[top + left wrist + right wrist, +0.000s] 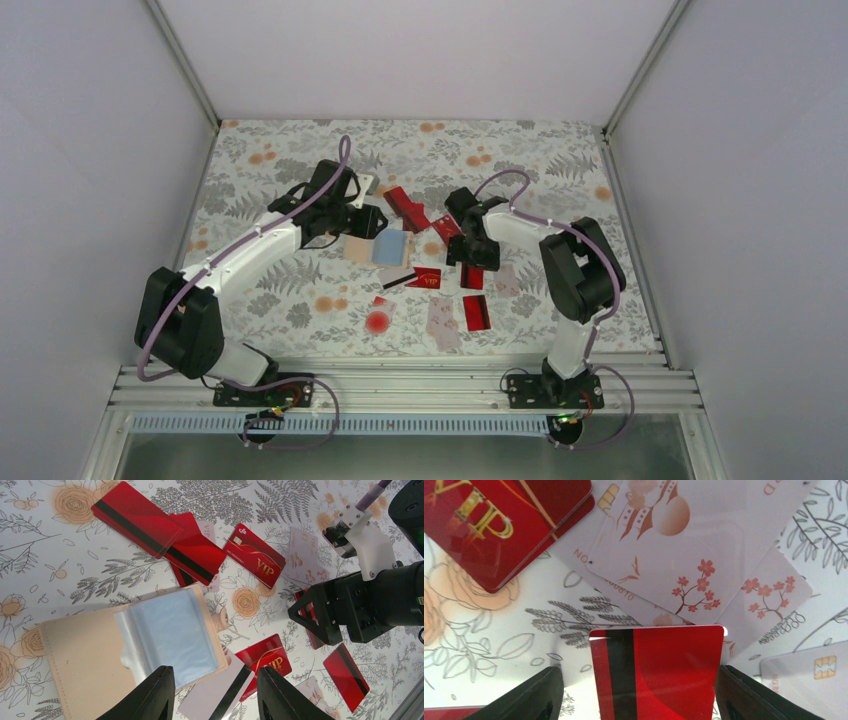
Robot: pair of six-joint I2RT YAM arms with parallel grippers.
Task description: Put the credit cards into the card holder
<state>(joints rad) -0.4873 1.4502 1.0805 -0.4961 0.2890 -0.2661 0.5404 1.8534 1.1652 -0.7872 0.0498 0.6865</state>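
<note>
- Left gripper (215, 674) has its jaws partly apart, well above the card holder (85, 655) and clamping nothing that shows.
- Right gripper (639, 672) straddles a red striped card (664, 690). One finger seems to touch the card's edge and a gap shows on the other side (so I cannot tell whether it is truly gripped).
- Mid-table, a little left of centre, the card holder lies open and flat with its clear blue sleeve up.
- No card shows in that sleeve, so by my reading the filling has not begun and every card remains to go in.
- Red cards (408, 208) overlap just far-right of the holder. A VIP card (428, 278) and pale flowered cards (443, 322) lie nearer and to the right.
- A white striped card (212, 695) is tucked partly under the holder's near corner, well below the left fingers, and may snag there.
- On a pale card on the flowered cloth (300, 150) there is a round red blot (377, 321).
- With both grippers close together, they could crowd each other at the sleeve.
</note>
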